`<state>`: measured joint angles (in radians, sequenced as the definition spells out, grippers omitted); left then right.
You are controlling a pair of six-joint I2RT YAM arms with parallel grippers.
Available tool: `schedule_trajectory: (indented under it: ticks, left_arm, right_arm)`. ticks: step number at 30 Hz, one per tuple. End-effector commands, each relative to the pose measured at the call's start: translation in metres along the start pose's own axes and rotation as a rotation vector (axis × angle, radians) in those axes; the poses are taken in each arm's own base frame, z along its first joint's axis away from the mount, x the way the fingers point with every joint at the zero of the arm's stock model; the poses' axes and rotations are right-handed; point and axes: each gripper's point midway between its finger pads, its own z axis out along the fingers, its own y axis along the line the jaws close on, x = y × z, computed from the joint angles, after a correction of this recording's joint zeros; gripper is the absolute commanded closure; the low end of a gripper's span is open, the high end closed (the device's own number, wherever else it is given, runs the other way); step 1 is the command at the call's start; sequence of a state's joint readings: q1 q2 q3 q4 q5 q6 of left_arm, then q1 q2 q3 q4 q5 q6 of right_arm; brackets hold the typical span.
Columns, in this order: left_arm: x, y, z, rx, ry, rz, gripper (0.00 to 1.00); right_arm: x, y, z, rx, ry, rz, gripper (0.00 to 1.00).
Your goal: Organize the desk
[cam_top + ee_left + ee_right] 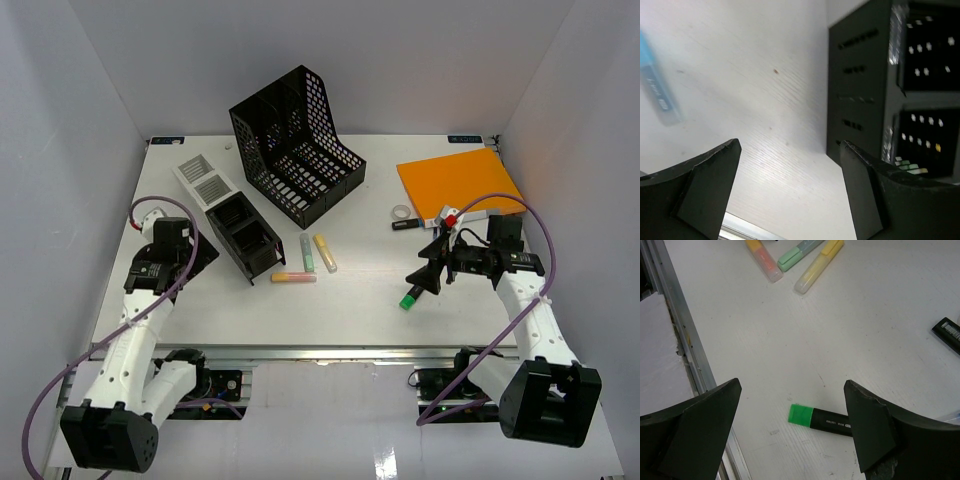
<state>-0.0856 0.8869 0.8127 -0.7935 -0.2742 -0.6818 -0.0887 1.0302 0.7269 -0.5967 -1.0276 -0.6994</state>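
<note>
The white tabletop lies bare along its front rail between the two arms, the widest passage. At the middle, three pastel highlighters lie close together, well apart from the green-capped black marker under the wide gap of the right claw. The left claw, jaws spread, hangs over bare surface, with a black slotted plastic pen box just beside one finger. Farther back a tall black mesh file rack blocks the centre, and a flat orange folder fills the far right corner.

It was a lab test cell dressed as an office: white walls boxed the desk, and pastel highlighters lay beyond the right fingers.
</note>
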Motion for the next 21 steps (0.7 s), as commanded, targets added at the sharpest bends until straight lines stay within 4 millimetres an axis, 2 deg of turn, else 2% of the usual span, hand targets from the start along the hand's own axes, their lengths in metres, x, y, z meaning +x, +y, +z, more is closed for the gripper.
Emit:
schedule_trajectory:
  ticks: [1,6,10,12,15,18,21]
  left_arm:
    - [-0.028,0.033,0.008,-0.173,-0.047,-0.035,0.11]
    - [-0.033,0.052,0.026,-0.257,-0.029,-0.056,0.15]
    - [-0.028,0.068,0.041,-0.351,0.024,-0.065,0.16]
    - [-0.026,0.077,0.043,-0.427,0.045,-0.079,0.16]
    - [-0.029,0.091,0.034,-0.527,0.013,-0.13,0.16]
    - [-0.031,0.106,0.03,-0.561,-0.025,-0.161,0.16]
    - [-0.029,0.119,0.044,-0.549,0.004,-0.192,0.18]
  right_arm:
    - [-0.009,0.009,-0.001,-0.027,-0.037,-0.037,0.1]
    - [-0.01,0.01,-0.001,-0.03,-0.038,-0.034,0.1]
    - [-0.009,0.008,-0.002,-0.02,-0.031,-0.041,0.1]
    - [-0.009,0.006,-0.002,-0.009,-0.025,-0.047,0.1]
    - [-0.006,0.006,0.0,-0.021,-0.023,-0.03,0.1]
    - [-0.004,0.008,0.002,-0.046,-0.029,-0.004,0.1]
    - [-0.001,0.008,0.005,-0.066,-0.029,0.029,0.1]
